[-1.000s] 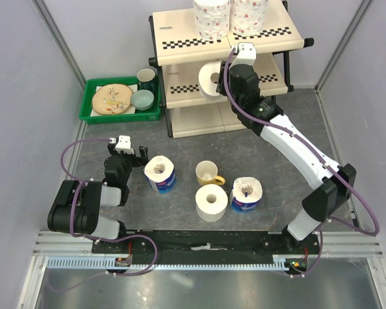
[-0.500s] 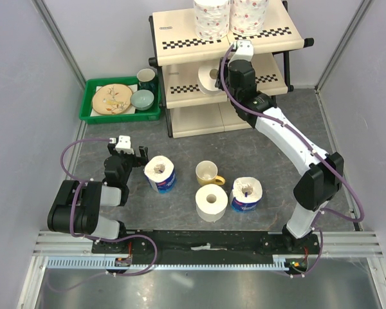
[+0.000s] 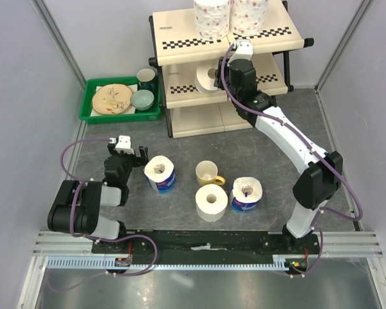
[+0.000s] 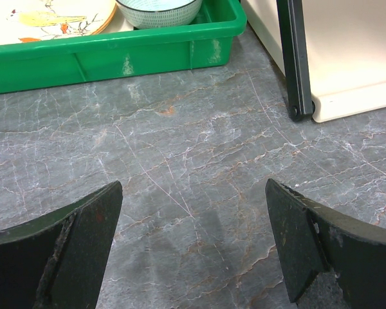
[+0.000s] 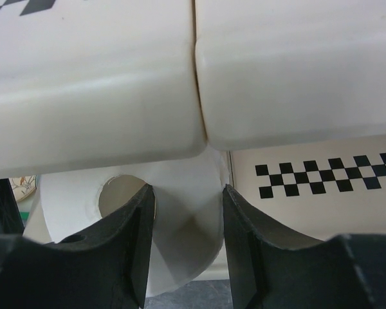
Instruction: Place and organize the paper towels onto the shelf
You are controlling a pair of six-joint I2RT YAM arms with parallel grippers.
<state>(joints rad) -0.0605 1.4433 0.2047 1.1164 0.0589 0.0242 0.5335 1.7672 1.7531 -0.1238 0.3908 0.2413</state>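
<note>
While pinching the plain roll by its core wall, right gripper held it at the shelf middle level.
Edge grip probably kept it low under the top tier; left gripper hung empty, fingers spread.
</note>
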